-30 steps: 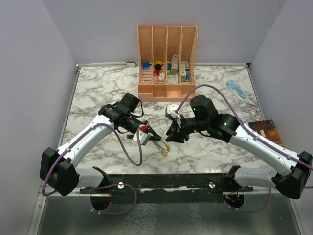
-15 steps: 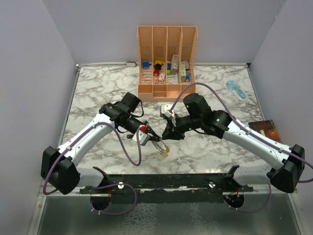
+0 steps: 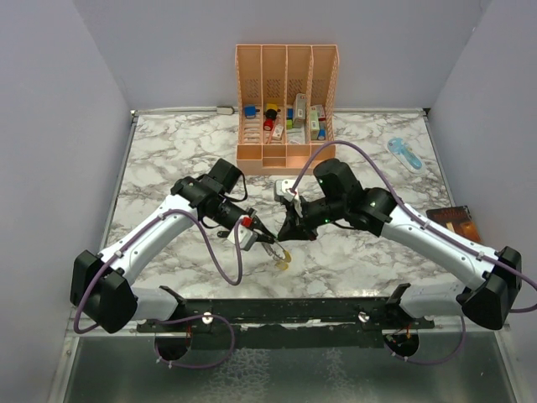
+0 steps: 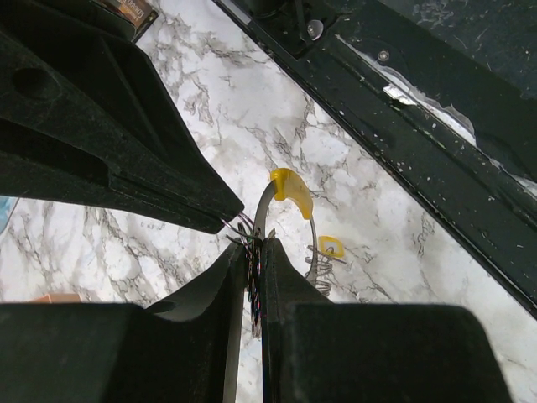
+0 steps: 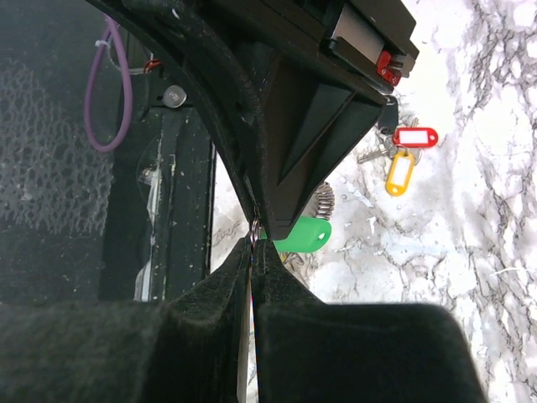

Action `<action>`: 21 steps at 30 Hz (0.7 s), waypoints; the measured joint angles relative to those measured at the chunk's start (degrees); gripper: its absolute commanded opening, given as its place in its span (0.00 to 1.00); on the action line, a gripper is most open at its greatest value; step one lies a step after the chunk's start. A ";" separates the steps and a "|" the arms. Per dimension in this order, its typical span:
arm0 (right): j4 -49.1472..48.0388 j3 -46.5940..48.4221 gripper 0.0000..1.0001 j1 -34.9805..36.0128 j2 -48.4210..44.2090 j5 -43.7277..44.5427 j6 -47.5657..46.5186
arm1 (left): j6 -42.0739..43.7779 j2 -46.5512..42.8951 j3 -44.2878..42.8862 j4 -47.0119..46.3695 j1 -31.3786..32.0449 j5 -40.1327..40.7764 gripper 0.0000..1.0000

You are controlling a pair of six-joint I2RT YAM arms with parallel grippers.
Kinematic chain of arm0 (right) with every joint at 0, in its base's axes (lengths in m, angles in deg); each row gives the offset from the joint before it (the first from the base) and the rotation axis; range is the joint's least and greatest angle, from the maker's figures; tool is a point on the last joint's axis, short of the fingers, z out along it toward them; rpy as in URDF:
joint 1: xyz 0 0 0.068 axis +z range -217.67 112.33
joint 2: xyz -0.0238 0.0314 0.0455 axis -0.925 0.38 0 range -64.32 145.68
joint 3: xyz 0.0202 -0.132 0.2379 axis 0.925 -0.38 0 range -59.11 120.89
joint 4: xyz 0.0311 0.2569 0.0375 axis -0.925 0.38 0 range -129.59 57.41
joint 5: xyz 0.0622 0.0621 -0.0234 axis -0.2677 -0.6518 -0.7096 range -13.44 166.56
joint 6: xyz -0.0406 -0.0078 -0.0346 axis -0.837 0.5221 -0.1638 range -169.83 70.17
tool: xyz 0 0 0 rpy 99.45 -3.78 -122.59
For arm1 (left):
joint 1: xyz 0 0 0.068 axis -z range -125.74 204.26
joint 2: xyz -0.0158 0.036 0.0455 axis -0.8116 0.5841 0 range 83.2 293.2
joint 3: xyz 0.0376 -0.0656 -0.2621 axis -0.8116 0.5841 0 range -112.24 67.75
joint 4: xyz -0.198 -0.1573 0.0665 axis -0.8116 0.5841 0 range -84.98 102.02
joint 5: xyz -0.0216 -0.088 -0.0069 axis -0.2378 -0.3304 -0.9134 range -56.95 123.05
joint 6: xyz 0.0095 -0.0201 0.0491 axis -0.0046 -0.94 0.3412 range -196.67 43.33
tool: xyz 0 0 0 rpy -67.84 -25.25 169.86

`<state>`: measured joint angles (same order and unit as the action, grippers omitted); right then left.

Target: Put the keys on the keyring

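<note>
The left gripper (image 4: pixel 254 252) is clamped on the keyring (image 4: pixel 291 189); the right gripper (image 5: pixel 252 248) is closed tight on the keyring's thin wire; the keys (image 5: pixel 415 136) lie near it.

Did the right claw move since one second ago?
Yes. In the top view the right claw has shifted slightly left, toward the left claw, judged against the orange organizer, and it has shut.

Glossy marble-look desk (image 3: pixel 168 159); keyring (image 4: pixel 289 191) thin shiny metal w/ smooth yellow plastic; keys (image 5: pixel 415 136) w/ glossy plastic tags; left fingers (image 4: pixel 361 353) matt black, grainy.
</note>
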<state>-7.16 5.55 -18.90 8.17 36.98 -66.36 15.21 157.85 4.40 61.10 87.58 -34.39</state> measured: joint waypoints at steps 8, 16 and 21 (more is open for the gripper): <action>2.10 1.18 0.01 -0.15 1.36 -2.19 0.26 | -0.87 0.57 0.00 -0.07 0.07 0.24 0.00; -4.59 -4.50 0.01 -0.15 -3.91 0.81 5.99 | -4.24 0.63 -0.26 -2.60 0.20 -0.02 0.04; -12.37 -10.51 0.01 -0.15 -10.32 6.62 13.27 | -9.84 0.59 -0.35 -8.37 0.26 -0.70 0.09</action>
<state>-19.54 -4.96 -19.05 -2.15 43.61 -53.10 5.37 158.44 4.05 52.73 87.84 -35.09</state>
